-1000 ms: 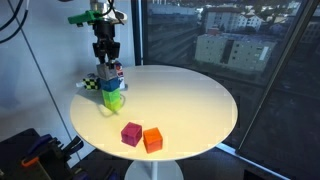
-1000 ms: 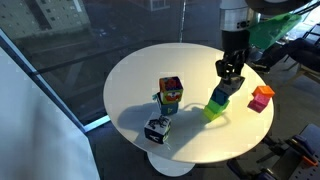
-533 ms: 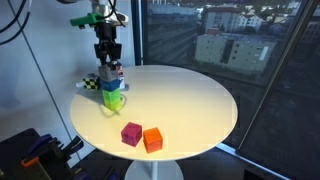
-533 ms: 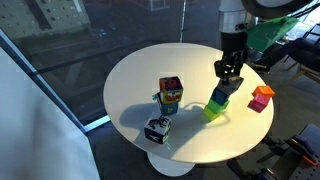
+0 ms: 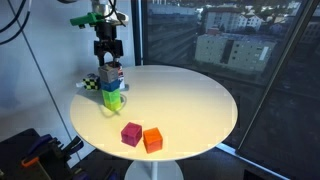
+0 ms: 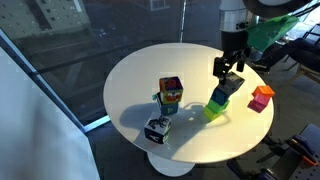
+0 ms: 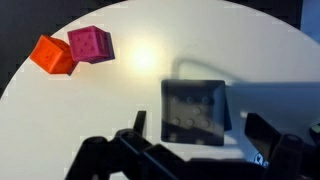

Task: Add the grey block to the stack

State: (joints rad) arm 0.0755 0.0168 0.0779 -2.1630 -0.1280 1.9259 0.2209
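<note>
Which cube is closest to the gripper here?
The grey block, topping the stack directly beneath the gripper. The magenta cube and orange cube sit together, well away from it, near the table edge.

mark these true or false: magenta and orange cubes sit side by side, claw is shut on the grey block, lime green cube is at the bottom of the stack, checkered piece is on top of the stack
1. The magenta cube and the orange cube sit side by side on the round white table. True.
2. The claw is shut on the small grey block. False: the wrist view shows its jaws spread wider than the block, which lies below them.
3. The lime green cube is at the bottom of the stack. True.
4. The black-and-white checkered piece is on top of the stack. False: it rests on the table, apart from the stack.
</note>
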